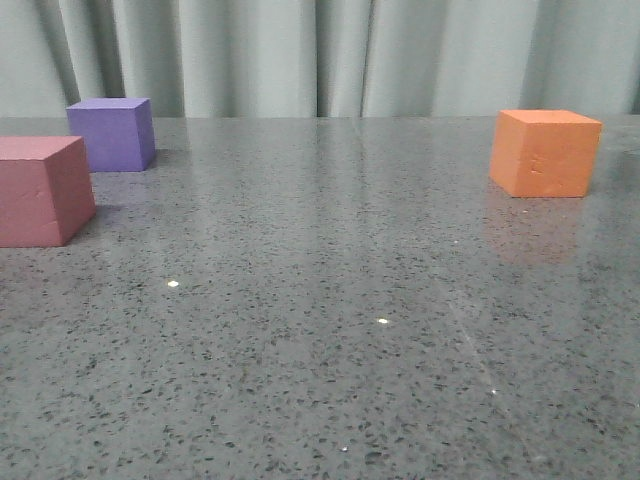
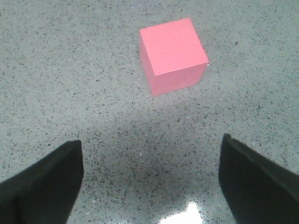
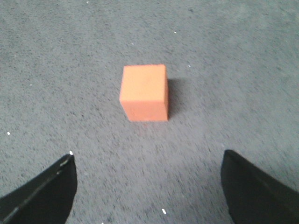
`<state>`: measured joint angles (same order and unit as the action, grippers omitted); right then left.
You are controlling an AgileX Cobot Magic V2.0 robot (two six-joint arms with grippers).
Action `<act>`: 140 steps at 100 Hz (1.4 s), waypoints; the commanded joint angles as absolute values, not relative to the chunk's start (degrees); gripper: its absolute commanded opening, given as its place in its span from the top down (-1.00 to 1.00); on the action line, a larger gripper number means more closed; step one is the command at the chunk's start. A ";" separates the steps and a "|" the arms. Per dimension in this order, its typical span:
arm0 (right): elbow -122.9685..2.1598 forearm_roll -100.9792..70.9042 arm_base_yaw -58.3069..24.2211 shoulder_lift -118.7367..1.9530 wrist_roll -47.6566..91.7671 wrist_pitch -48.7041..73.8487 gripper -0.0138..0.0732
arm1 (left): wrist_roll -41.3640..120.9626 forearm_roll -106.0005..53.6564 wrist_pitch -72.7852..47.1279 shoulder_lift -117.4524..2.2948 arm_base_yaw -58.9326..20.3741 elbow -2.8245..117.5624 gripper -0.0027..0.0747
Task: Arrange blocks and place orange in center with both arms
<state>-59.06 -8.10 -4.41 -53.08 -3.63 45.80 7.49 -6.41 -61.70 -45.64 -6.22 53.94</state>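
Note:
In the front view the pink cube [image 1: 40, 190] sits at the left edge, the purple cube [image 1: 112, 133] just behind it, and the orange cube [image 1: 544, 151] far right. No gripper shows in that view. In the left wrist view my left gripper [image 2: 152, 147] is open and empty, above the tabletop, with the pink cube [image 2: 173, 55] ahead of its fingertips. In the right wrist view my right gripper [image 3: 148, 161] is open and empty, with the orange cube [image 3: 144, 92] ahead of it, apart from both fingers. The purple cube is out of both wrist views.
The glossy dark grey speckled tabletop [image 1: 330, 330] runs between the cubes. A pale grey curtain [image 1: 330, 55] hangs behind the table's far edge.

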 commanded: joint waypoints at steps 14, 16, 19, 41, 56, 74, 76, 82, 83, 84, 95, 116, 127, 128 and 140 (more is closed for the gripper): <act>-72.61 -7.77 -8.58 -67.92 -2.94 44.88 -0.75 | 7.38 -6.97 -59.10 -45.71 -6.70 56.02 -0.56; -73.27 -7.72 -8.76 -69.33 -2.94 45.26 -0.75 | 7.38 -6.97 -59.10 -45.71 -6.70 56.02 -0.56; -74.90 -7.50 -8.93 -71.18 -2.94 45.64 -0.75 | 7.38 -6.97 -59.10 -45.71 -6.70 56.02 -0.56; -82.79 -7.48 -8.94 -82.22 -2.94 46.80 -0.75 | 7.38 -6.97 -59.10 -45.71 -6.70 56.02 -0.56; -85.31 -6.71 -8.94 -86.89 -2.94 46.91 -0.75 | 7.38 -6.97 -59.10 -45.71 -6.70 56.02 -0.56; -86.00 -4.25 -8.94 -90.80 -2.94 46.97 -0.75 | 7.38 -6.97 -59.10 -45.71 -6.70 56.02 -0.56; -86.00 -4.15 -8.94 -91.16 -2.94 46.97 -0.75 | 7.38 -6.97 -59.10 -45.71 -6.70 56.02 -0.56; -86.00 -4.03 -8.94 -92.17 -2.94 46.97 -0.75 | 7.38 -6.97 -59.10 -45.71 -6.70 56.02 -0.56; -86.00 -4.03 -8.94 -92.40 -2.94 46.97 -0.75 | 7.38 -6.97 -59.10 -45.71 -6.70 56.02 -0.56; -86.00 -4.03 -8.94 -92.53 -2.94 46.97 -0.75 | 7.38 -6.97 -59.10 -45.71 -6.70 56.02 -0.56; -86.00 -4.03 -8.94 -94.47 -2.94 47.13 -0.75 | 7.38 -6.97 -59.10 -45.71 -6.70 56.02 -0.56; -86.00 -4.03 -8.94 -97.00 -2.94 47.59 -0.75 | 7.38 -6.97 -59.10 -45.71 -6.70 56.02 -0.56; -86.00 -4.03 -8.94 -98.17 -2.94 47.59 -0.75 | 7.38 -6.97 -59.10 -45.71 -6.70 56.02 -0.56; -86.00 -4.03 -8.94 -98.27 -2.94 47.59 -0.75 | 7.38 -6.97 -59.10 -45.71 -6.70 56.02 -0.56; -86.00 -4.03 -8.94 -98.99 -2.99 47.66 -0.75 | 7.38 -6.97 -59.10 -45.71 -6.70 56.02 -0.56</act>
